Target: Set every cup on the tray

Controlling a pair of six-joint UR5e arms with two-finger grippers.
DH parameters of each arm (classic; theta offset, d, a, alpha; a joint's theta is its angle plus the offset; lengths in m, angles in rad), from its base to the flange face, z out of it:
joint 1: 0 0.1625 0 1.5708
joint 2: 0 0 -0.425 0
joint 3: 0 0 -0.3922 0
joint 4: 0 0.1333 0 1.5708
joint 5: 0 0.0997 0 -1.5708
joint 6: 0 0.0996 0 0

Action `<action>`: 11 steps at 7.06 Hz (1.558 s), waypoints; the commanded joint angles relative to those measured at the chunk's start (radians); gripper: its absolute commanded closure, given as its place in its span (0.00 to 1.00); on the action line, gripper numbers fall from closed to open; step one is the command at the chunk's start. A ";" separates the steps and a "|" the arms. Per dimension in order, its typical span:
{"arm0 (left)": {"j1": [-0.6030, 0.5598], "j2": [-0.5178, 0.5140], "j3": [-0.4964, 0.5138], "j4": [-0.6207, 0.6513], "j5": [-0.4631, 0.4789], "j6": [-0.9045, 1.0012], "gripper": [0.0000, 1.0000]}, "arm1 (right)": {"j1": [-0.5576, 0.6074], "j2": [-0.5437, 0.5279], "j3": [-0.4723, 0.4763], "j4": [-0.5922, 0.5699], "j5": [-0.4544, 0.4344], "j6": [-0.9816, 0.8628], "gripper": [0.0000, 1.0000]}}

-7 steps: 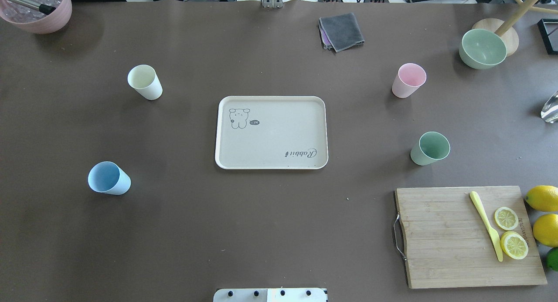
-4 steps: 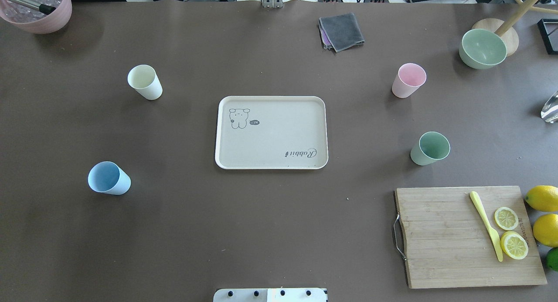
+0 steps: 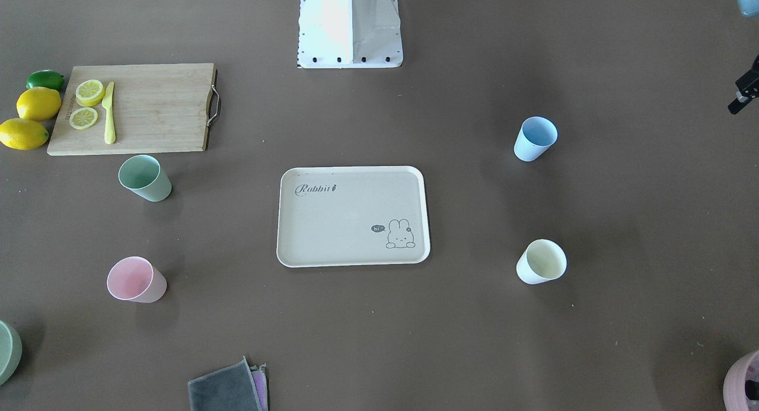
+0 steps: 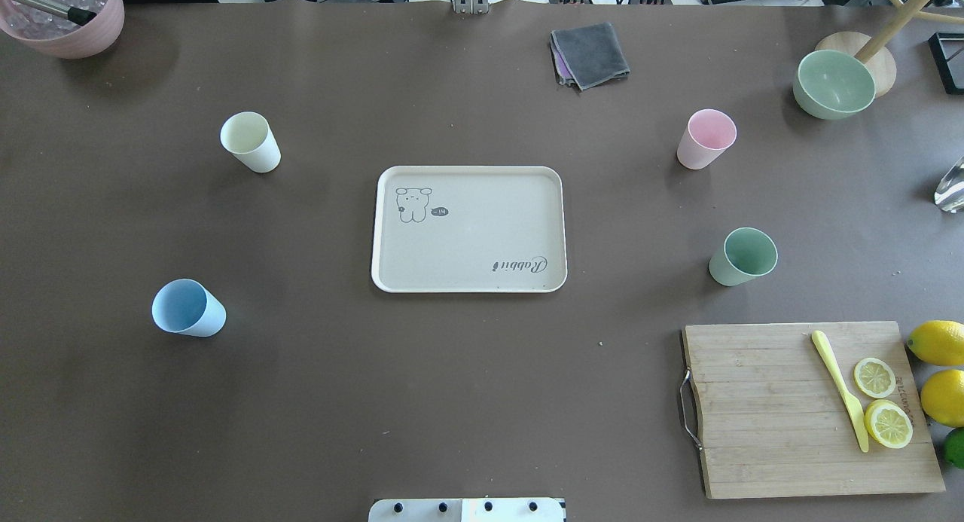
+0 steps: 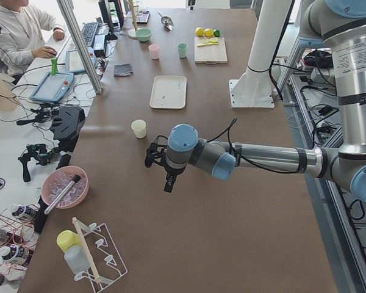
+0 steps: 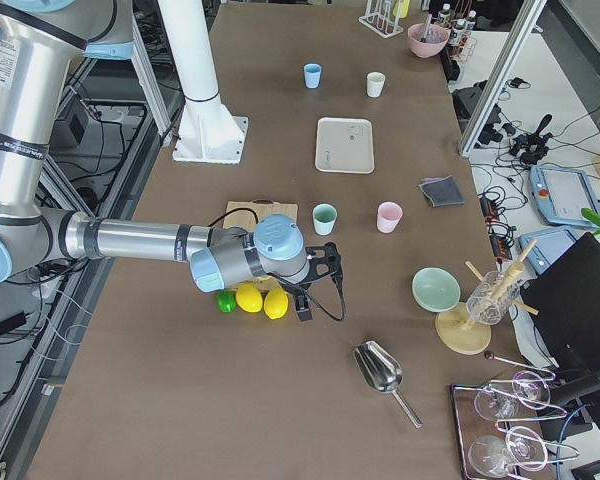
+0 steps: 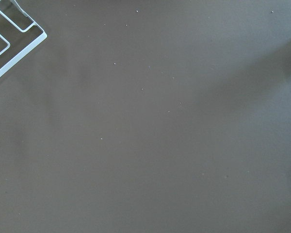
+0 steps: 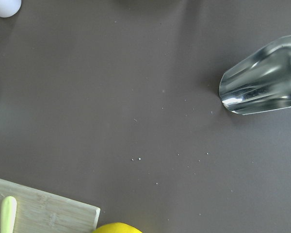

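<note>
The cream-beige tray (image 4: 482, 236) lies bare at the table's middle, with four cups standing around it. The cream-yellow cup (image 4: 251, 141) is at the far left and the light blue cup (image 4: 188, 308) at the near left. The pink cup (image 4: 706, 138) is at the far right and the green cup (image 4: 742, 256) at the near right. My left gripper (image 5: 159, 170) hovers over bare table left of the light blue cup. My right gripper (image 6: 316, 288) hovers by the lemons, near the green cup (image 6: 324, 218). Both are open.
A wooden cutting board (image 4: 776, 424) with lemon slices and a yellow knife sits near right, with lemons (image 4: 938, 343) beside it. A green bowl (image 4: 834, 83), a grey cloth (image 4: 590, 53) and a mauve-pink bowl (image 4: 64, 17) stand along the far side. A metal scoop (image 8: 262, 82) lies under the right wrist.
</note>
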 commanded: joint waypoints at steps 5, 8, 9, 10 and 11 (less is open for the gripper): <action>0.007 -0.001 0.013 -0.006 0.033 -0.051 0.02 | -0.426 0.260 -0.001 0.072 -0.150 0.459 0.06; 0.007 -0.009 0.010 -0.005 0.038 -0.058 0.02 | -0.589 0.331 -0.036 0.070 -0.236 0.609 0.10; 0.007 -0.009 0.008 -0.005 0.038 -0.058 0.02 | -0.594 0.351 -0.079 0.075 -0.238 0.608 0.14; 0.007 -0.009 0.002 -0.005 0.038 -0.059 0.02 | -0.596 0.351 -0.108 0.075 -0.237 0.603 0.20; 0.007 -0.009 0.002 -0.005 0.038 -0.059 0.02 | -0.594 0.347 -0.105 0.075 -0.224 0.606 0.51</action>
